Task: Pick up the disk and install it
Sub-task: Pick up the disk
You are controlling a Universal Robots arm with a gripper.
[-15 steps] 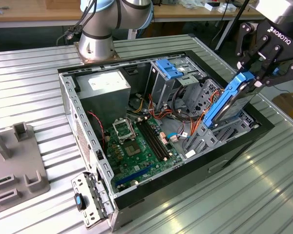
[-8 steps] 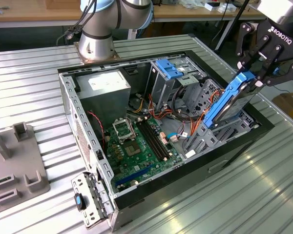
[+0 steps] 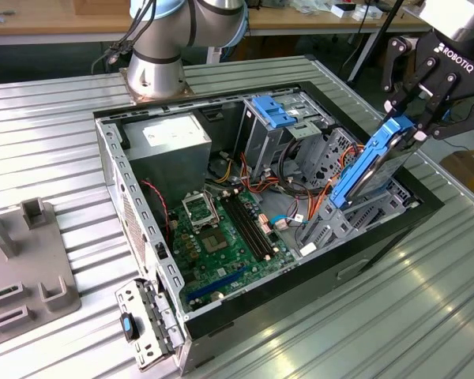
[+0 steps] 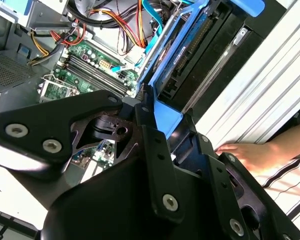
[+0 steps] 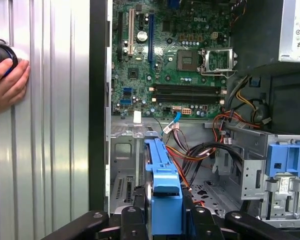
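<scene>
Hand (image 3: 408,129) pinches the disk (image 3: 370,170) by its upper end, tilted above the open computer case (image 3: 316,272).

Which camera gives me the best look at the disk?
The exterior view: the disk shows along most of its length, tilted over the case, held by the gripper. The second wrist view shows one blue rail close up; the first wrist view, its blue edge end-on.

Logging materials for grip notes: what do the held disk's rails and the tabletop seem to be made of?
The disk rails: likely plastic, bright blue, with a smooth moulded look and soft sheen. The tabletop: apparently metal, silver-grey and ribbed, reflecting light in streaks.
</scene>
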